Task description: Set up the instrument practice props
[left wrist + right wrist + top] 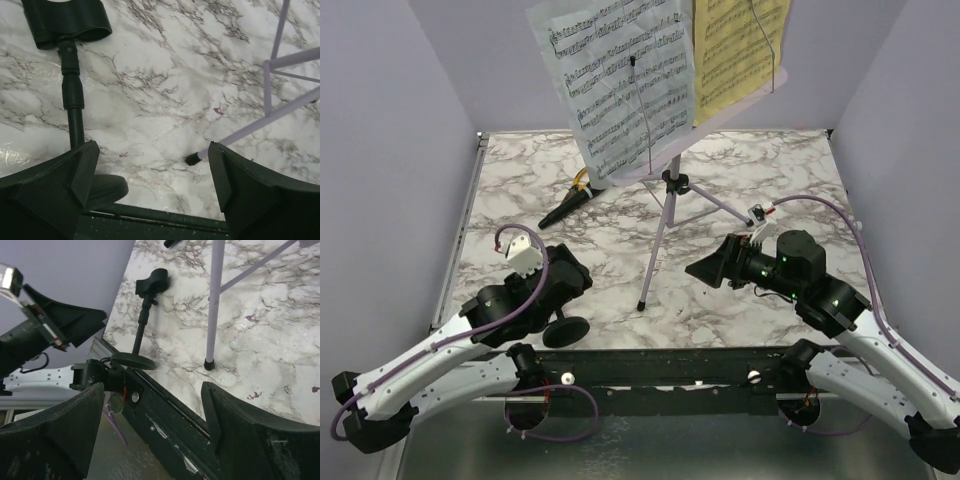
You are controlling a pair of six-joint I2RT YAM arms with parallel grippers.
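The lilac music stand [663, 222] stands on its tripod at mid-table and carries a white sheet-music page [620, 80] and a yellow one [735, 50]. Left of the tripod, the black microphone [568, 207] lies on the marble. Upright at the near edge is the short black mic stand [142, 325], its round base [565, 330] on the table. My left gripper [575, 278] is open just above and beside it, holding nothing; its wrist view shows the stand's pole [73, 95] left of the left finger. My right gripper [705, 270] is open and empty, right of the tripod leg [215, 305].
A black rail [670, 365] runs along the table's near edge. Lilac walls close in the left, right and back. One tripod foot [192, 159] rests between the two grippers. A metal strip [460, 240] borders the table's left side.
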